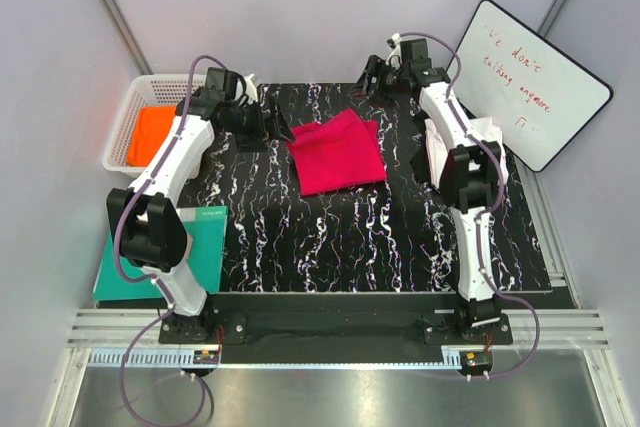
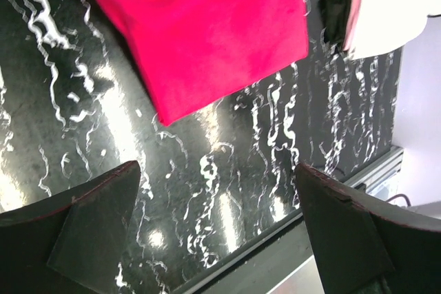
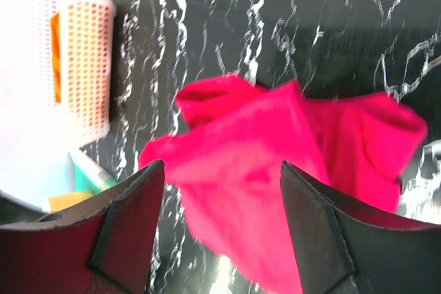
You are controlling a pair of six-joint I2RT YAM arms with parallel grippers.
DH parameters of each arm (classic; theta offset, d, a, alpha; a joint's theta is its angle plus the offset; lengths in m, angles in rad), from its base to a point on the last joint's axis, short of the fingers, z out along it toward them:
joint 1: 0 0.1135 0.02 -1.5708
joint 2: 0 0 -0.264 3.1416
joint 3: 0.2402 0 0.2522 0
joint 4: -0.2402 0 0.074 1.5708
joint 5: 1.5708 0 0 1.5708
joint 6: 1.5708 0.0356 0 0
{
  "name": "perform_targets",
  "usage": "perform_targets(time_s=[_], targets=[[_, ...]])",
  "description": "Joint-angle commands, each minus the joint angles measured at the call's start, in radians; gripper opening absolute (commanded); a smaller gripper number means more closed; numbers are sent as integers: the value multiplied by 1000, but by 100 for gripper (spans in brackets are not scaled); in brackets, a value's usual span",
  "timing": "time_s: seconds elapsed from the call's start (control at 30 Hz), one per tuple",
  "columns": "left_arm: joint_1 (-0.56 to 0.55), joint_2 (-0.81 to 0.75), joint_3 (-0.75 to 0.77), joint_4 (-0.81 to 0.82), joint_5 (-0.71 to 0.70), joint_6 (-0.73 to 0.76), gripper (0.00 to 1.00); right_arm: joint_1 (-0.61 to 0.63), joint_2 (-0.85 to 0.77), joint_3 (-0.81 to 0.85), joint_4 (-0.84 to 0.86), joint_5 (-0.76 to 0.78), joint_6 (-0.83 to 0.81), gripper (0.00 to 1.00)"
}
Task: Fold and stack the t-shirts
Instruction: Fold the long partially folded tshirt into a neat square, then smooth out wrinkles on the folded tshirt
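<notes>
At the upper left of the overhead view the orange shirt [image 1: 150, 137] lies half hidden inside a white basket [image 1: 125, 107], and at the far right the white shirt [image 1: 488, 132] is mostly covered by the right arm. In the upper middle of the black marbled table [image 1: 330, 237] the pink shirt [image 1: 337, 152] lies folded into a rough, tilted square, its far edge rumpled. The left gripper [image 2: 217, 177] beside it and the right gripper [image 3: 222, 170], blurred in its own view, both stand spread wide, holding nothing.
</notes>
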Motion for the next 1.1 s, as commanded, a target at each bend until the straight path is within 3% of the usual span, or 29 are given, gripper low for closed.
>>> perform_targets(time_s=[0.0, 0.1, 0.37, 0.5, 0.6, 0.63, 0.67, 0.9, 1.07], targets=[[15, 1, 26, -48, 8, 28, 99, 3, 172, 256, -95, -11, 7, 74], [17, 9, 27, -50, 9, 27, 99, 3, 279, 385, -131, -9, 14, 75], [21, 50, 54, -62, 2, 16, 99, -3, 347, 385, -129, -14, 15, 72], [23, 75, 73, -68, 0, 8, 99, -3, 357, 384, -112, -76, 25, 49], [23, 96, 89, -68, 2, -1, 99, -3, 359, 378, -105, -97, 28, 27], [23, 101, 90, -69, 0, -4, 99, -3, 356, 373, -103, -104, 28, 15], [23, 107, 93, -70, 3, -4, 99, -4, 351, 367, -102, -106, 25, 11], [23, 119, 81, -68, -6, -5, 99, -12, 146, 183, -40, 27, -8, 1], [23, 129, 64, -70, -12, -7, 99, -38, 60, 106, -6, 72, 1, 0]])
